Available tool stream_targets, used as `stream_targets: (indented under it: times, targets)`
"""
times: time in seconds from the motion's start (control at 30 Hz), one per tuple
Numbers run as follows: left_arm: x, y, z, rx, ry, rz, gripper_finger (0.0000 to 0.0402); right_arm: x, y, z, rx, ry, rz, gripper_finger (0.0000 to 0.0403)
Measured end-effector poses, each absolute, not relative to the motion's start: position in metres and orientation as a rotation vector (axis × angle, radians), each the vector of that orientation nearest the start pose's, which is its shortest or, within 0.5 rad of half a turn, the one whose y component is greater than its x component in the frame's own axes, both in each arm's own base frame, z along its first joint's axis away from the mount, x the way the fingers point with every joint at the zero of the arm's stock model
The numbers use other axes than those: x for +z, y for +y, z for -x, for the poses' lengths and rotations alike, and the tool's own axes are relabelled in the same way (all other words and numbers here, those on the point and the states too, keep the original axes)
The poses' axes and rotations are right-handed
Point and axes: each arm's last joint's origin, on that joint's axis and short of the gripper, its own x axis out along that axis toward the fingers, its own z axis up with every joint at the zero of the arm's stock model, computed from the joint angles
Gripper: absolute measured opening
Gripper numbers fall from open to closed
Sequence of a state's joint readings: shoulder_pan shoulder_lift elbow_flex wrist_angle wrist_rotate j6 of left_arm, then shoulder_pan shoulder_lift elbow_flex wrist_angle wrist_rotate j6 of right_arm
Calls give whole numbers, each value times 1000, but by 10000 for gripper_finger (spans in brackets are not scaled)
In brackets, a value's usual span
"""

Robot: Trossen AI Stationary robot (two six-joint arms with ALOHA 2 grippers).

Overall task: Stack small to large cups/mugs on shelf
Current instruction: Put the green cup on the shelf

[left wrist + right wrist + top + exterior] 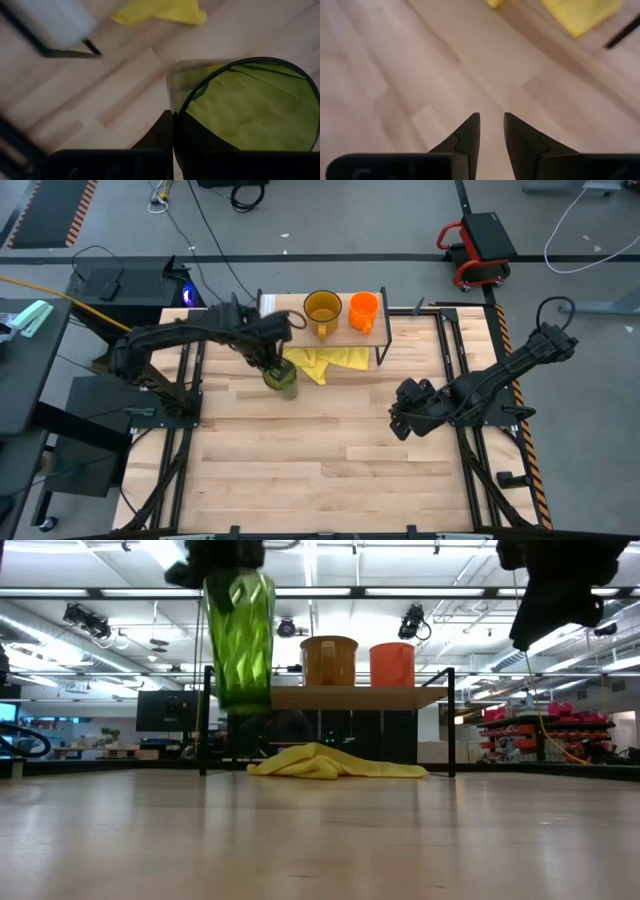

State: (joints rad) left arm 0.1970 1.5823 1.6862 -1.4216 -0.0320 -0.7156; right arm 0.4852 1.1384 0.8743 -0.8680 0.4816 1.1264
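Observation:
The translucent green tumbler [242, 640] hangs in the air in front of the shelf, held by my left gripper [174, 117], which is shut on its rim. In the high view the tumbler [283, 380] is just in front of the shelf's left end. The shelf [355, 697] has a light wooden top on black legs. The amber-yellow mug [322, 310] and the small orange mug [363, 311] stand side by side on their bases on it. My right gripper [491, 120] hovers over bare table toward the right [405, 417], its fingers a narrow gap apart and holding nothing. My left gripper pinches the tumbler's wall at the rim [186, 102], one finger [161, 134] outside and the other inside the cup. The fingers come from above, pointing down. The tumbler hangs upright below them, lifted clear of the table [242, 700].
A crumpled yellow cloth [325, 362] lies on the table under and in front of the shelf. The slatted tabletop [330, 470] stretches toward the near edge. Black frame rails [185, 430] run along both sides of the table.

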Motion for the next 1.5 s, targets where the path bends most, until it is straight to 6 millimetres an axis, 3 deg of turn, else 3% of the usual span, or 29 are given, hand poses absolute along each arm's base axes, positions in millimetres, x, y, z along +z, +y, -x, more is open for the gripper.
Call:
stream_targets:
  times: [0.3, 0.57, 0.87, 1.03, 1.5]
  targets:
    - [422, 90, -249, 761, 1036, 733, 12, 230, 85, -157, -340, 638, -730, 94]
    - [443, 125, -243, 814, 930, 755, 12, 227, 81, -154, -339, 614, -736, 94]
    - [434, 172, -260, 826, 941, 776, 12, 227, 75, -157, -370, 605, -727, 94]
    - [427, 192, -256, 869, 956, 791, 12, 227, 75, -157, -369, 607, -725, 94]
    - [419, 204, -249, 908, 974, 820, 12, 226, 71, -158, -382, 611, -688, 94]
